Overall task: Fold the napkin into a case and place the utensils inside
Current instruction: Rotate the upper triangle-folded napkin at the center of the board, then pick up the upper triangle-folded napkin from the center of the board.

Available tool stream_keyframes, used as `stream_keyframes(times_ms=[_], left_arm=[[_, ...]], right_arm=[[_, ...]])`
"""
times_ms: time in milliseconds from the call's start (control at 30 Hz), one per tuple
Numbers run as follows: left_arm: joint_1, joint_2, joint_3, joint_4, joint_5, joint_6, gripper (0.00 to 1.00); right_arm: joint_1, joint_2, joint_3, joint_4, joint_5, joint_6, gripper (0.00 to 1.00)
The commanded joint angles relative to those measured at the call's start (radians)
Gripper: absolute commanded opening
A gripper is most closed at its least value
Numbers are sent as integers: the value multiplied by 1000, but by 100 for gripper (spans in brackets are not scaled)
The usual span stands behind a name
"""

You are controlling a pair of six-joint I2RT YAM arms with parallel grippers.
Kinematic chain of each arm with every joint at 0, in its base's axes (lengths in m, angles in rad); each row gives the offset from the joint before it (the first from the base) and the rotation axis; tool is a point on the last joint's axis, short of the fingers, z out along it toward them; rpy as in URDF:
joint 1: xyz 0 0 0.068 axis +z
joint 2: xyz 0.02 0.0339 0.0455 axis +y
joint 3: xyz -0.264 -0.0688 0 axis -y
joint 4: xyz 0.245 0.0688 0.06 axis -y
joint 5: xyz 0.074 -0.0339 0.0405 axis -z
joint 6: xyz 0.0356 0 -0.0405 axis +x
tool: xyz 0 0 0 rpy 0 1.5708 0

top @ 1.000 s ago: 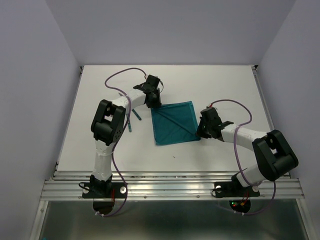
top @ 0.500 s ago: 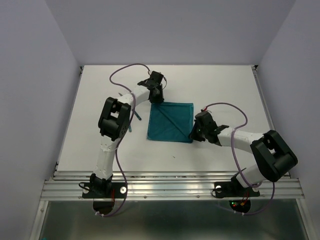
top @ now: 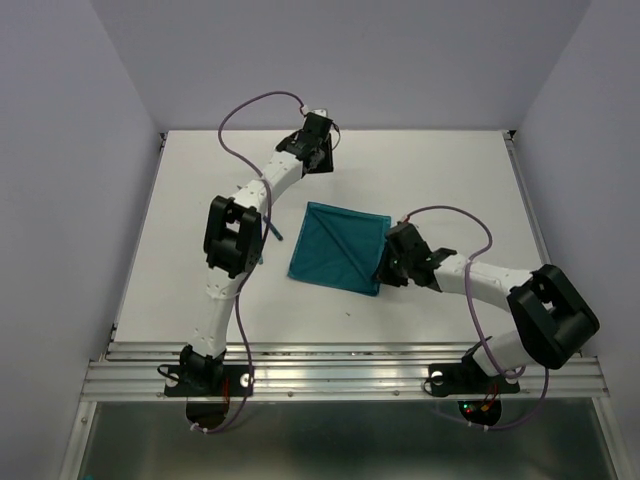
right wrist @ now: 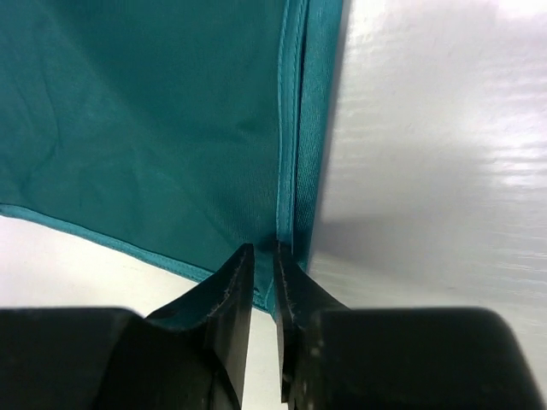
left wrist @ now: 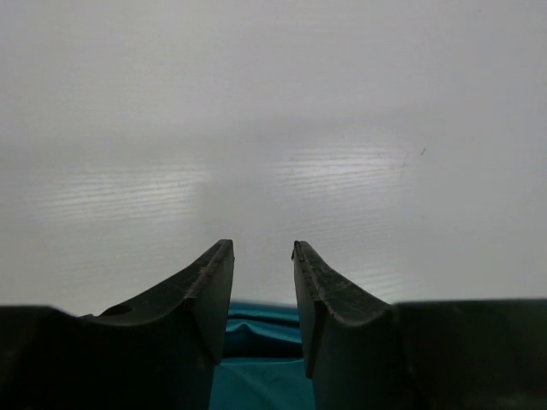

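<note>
Shows the napkin (top: 338, 247) flat on the counter (top: 450, 170), creased diagonally toward its near-right corner. Finds the right tool (right wrist: 263, 249) low at that corner, forearm stretched along the counter, jaws a slit apart astride the hem; cannot tell whether pinching. Puts the left tool (left wrist: 262, 248), parted and empty, well beyond the napkin's far edge, arm reaching long. Leaves the utensils (top: 273, 231) just off the napkin's left side.
</note>
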Motion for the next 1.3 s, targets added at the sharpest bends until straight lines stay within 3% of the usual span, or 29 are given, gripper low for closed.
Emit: stream_keyframes(times_ms=[0,267,533,633,867,1067,1267], left_arm=[[4,-95,67,-31,-80,52,46],[-25,-253,-91,-29,-118,42,46],[-192,-399,-374,-57,-204,-62,48],[-299,-427,-460,-59,-206,-113,49],[-471,-375,-468,-54,-178,-123,53],[-591,-293,-431,-74,-184,-90,62],[-646,-237,-428,-101,-207,-66,63]], right_arm=[[-40,-55,86,-78,102,-62,24],[-194,-34,128,-81,71,-147,37],[-393,6,131,-78,11,-199,45],[-475,-6,125,-77,-33,-222,52],[-586,-17,108,-77,-105,-262,57],[-586,-42,88,-75,-118,-271,58],[-586,-43,76,-69,-128,-277,59]])
